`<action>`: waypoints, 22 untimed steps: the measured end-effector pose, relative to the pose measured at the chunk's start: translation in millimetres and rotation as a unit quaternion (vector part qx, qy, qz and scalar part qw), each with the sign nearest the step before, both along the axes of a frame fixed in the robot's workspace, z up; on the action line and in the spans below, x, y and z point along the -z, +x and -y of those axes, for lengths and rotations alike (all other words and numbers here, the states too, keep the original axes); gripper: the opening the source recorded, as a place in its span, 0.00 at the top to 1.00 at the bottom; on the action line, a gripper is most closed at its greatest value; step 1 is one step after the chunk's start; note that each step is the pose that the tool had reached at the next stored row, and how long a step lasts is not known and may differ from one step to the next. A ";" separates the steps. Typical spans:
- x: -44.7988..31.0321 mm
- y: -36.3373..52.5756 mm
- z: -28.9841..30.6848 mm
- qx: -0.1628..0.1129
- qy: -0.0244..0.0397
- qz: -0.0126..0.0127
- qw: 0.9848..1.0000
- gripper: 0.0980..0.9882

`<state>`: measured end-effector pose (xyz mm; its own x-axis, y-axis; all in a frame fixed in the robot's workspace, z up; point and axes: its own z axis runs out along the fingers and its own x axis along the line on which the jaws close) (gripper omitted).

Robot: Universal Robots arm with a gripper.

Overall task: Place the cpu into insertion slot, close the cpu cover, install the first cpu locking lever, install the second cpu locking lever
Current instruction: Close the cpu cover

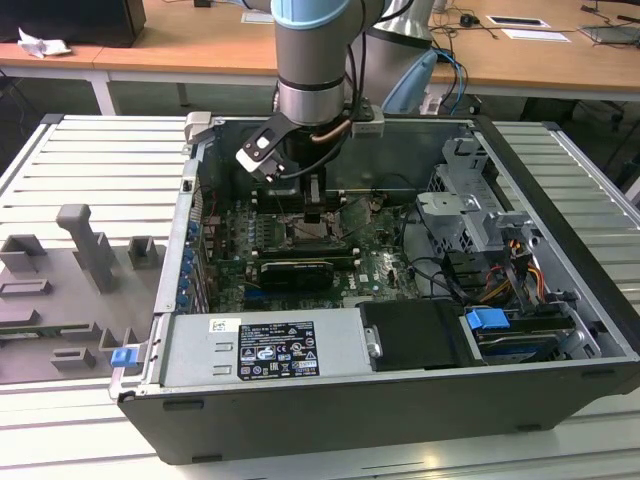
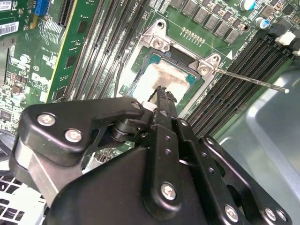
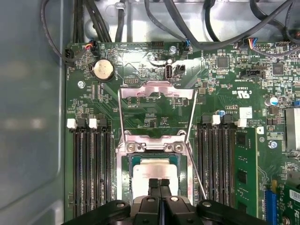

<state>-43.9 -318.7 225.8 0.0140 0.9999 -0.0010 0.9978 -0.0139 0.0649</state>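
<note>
The cpu (image 3: 153, 171) (image 2: 165, 78), with its pale silver top, lies in the insertion slot (image 3: 127, 174) (image 2: 140, 65) on the green board. My gripper (image 3: 158, 183) (image 2: 161, 93) is shut, its tips right over the cpu's middle; I cannot tell whether they touch it. The cpu cover (image 3: 157, 88) is swung open and lies back over the board beyond the socket. A thin lever rod (image 3: 197, 173) (image 2: 248, 79) sticks out free beside the socket. In the exterior view the gripper (image 1: 313, 214) hangs straight down into the computer case over the socket (image 1: 312, 238).
Long black memory slots (image 3: 91, 168) (image 3: 216, 164) flank the socket. Cables (image 3: 93, 18) hang along the chassis wall. A silver drive cage (image 1: 470, 205) and a power supply (image 1: 265, 350) fill the case's right and front. A grey fixture (image 1: 85, 245) stands on the table at the exterior view's left.
</note>
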 end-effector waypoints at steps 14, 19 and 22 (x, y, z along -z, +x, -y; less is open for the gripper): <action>-9.6 0.0 0.0 0.000 0.005 0.000 1.000 0.99; -12.6 0.0 0.0 0.000 0.005 -0.001 1.000 0.99; -14.0 0.0 0.0 0.000 0.008 -0.001 1.000 0.99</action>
